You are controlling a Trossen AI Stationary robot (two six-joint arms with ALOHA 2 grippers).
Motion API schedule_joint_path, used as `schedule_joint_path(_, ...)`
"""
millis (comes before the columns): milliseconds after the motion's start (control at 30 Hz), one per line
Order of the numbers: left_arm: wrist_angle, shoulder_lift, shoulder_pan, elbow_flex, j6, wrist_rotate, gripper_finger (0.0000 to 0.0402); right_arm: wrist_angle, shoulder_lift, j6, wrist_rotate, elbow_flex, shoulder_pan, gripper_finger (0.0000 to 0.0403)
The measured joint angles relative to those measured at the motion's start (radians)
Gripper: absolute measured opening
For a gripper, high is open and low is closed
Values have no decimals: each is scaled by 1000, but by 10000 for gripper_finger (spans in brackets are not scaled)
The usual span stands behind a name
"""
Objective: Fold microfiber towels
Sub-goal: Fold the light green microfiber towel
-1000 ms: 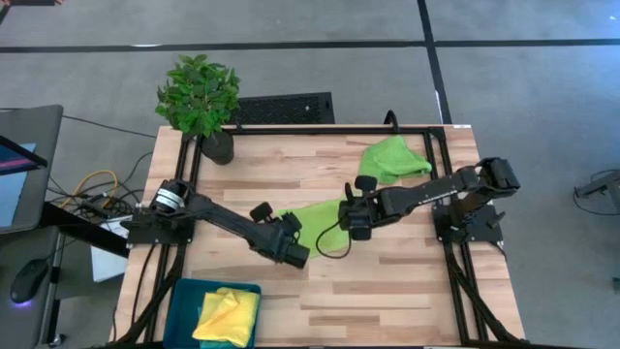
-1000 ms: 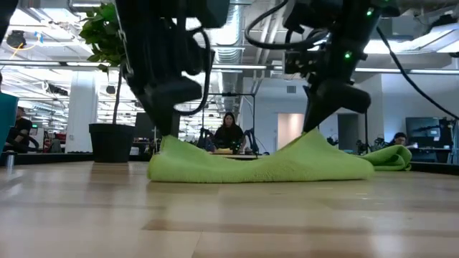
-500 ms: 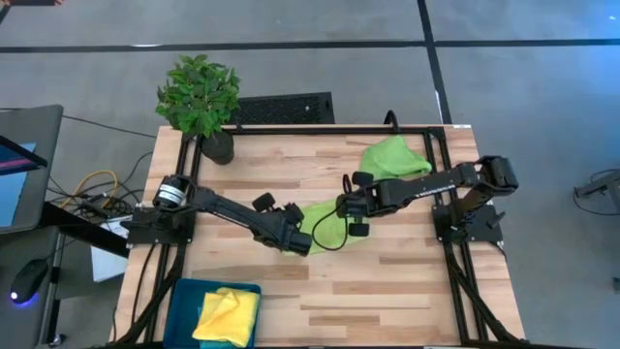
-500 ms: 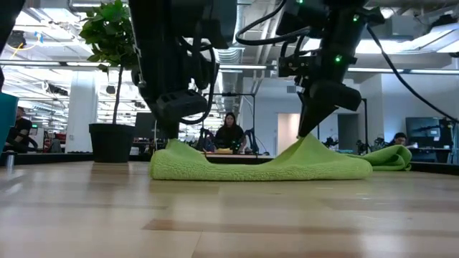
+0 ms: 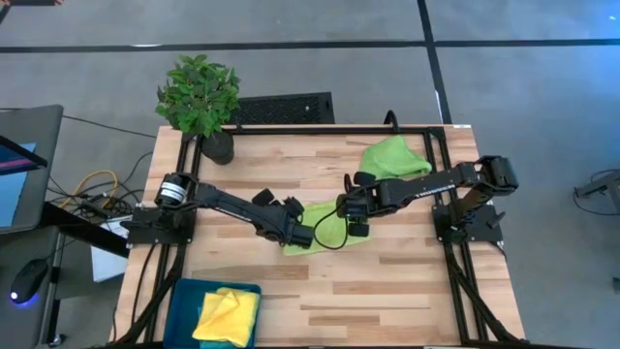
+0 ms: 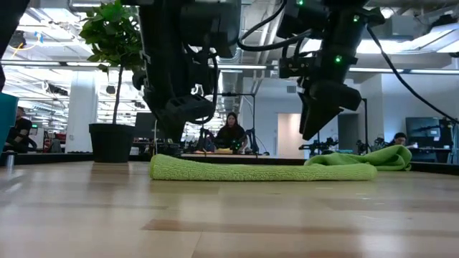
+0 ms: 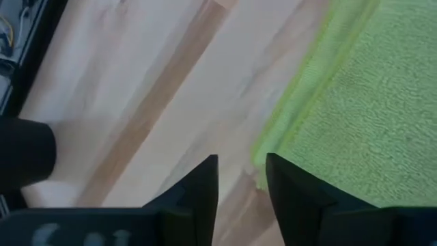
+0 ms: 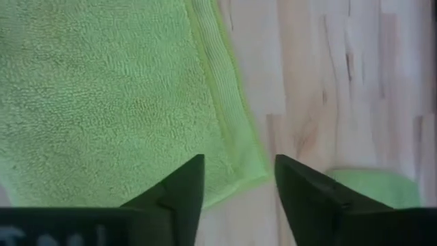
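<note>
A lime green microfiber towel (image 5: 327, 229) lies flat and folded over on the wooden table's middle (image 6: 258, 170). My left gripper (image 5: 298, 231) hovers open just above its left end (image 7: 241, 183). My right gripper (image 5: 355, 215) hovers open above its right end, over a hemmed corner (image 8: 249, 171). Neither gripper touches the cloth in the low view. A second lime green towel (image 5: 393, 157) lies crumpled at the far right. A yellow towel (image 5: 230, 314) rests in the tray at the near left.
A dark teal tray (image 5: 186, 301) sits at the near left corner. A potted plant (image 5: 200, 99) stands at the far left corner. A black frame (image 5: 320, 129) runs along the table's edges. Bare wood lies near the front edge. People sit in the room beyond the table.
Both grippers have carried the towel's raised corners toward the table's far edge, then opened and let go. The towel's lifted ends have dropped. It now lies flat, folded over on itself.
</note>
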Motion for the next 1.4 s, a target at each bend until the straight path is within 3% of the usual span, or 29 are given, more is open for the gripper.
schedule_joint_path(67,-17,0,-19,14,11,-1,122,0,0,15,-36,0,2,222)
schedule_joint_path(200,-47,-3,-75,33,9,-2,123,-40,0,-74,-205,0,54,236)
schedule_joint_path(267,-60,-3,-106,41,-13,-3,123,-51,0,-111,-226,-4,103,236)
schedule_joint_path(467,-79,-3,-181,41,-96,-1,124,-67,0,-138,-224,-15,228,223)
schedule_joint_path(567,-79,-3,-202,41,-125,-1,124,8,0,-132,-183,-61,257,219)
schedule_joint_path(733,-79,-3,-221,41,-158,-3,124,28,0,-107,-117,-117,253,214)
schedule_joint_path(1167,-79,-3,-238,41,-187,11,124,160,1,-62,-120,-235,240,207)
schedule_joint_path(1300,-79,-3,-238,41,-187,12,124,159,2,-62,-111,-235,240,182)
schedule_joint_path(1400,-79,-3,-240,41,-187,12,124,163,3,-62,-112,-236,238,138)
